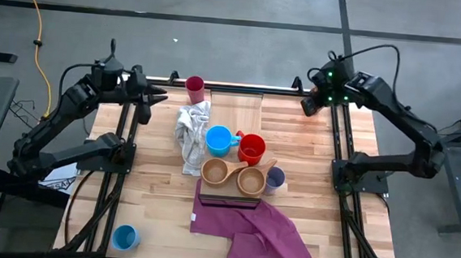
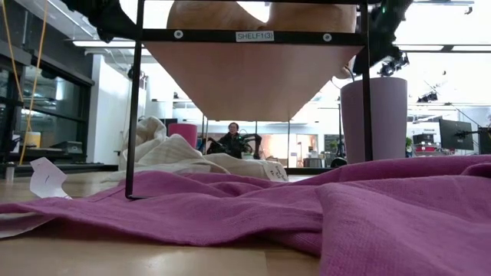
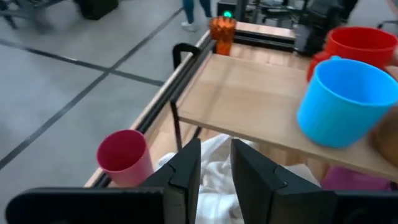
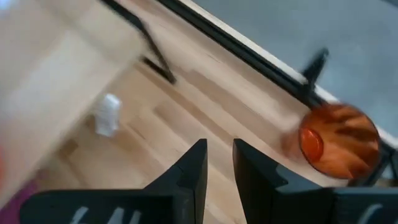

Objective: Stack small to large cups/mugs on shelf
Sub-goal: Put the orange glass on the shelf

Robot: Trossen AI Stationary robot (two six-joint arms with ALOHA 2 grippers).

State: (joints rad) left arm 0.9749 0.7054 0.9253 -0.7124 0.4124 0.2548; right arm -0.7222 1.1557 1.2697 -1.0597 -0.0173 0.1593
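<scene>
The light-wood shelf (image 1: pixel 237 113) stands mid-table. On it are a blue mug (image 1: pixel 217 139), a red mug (image 1: pixel 252 150) and two tan wooden handled cups (image 1: pixel 213 172) (image 1: pixel 251 181). A lavender tumbler (image 1: pixel 275 179) stands by its near right corner. A magenta tumbler (image 1: pixel 194 85) stands on the table at the far edge, and a second blue mug (image 1: pixel 125 237) at the near left. An orange-red translucent tumbler (image 4: pixel 339 140) stands at the far right, below my right gripper (image 1: pixel 305 107). My left gripper (image 1: pixel 161 98) hovers near the magenta tumbler. Both grippers are nearly closed and empty.
A white cloth (image 1: pixel 191 131) lies bunched left of the shelf. A purple cloth (image 1: pixel 256 230) spreads from the shelf's near end toward the table's near edge. The dark frame rails (image 1: pixel 124 138) run along both table sides. A person (image 2: pixel 232 139) sits far behind the table.
</scene>
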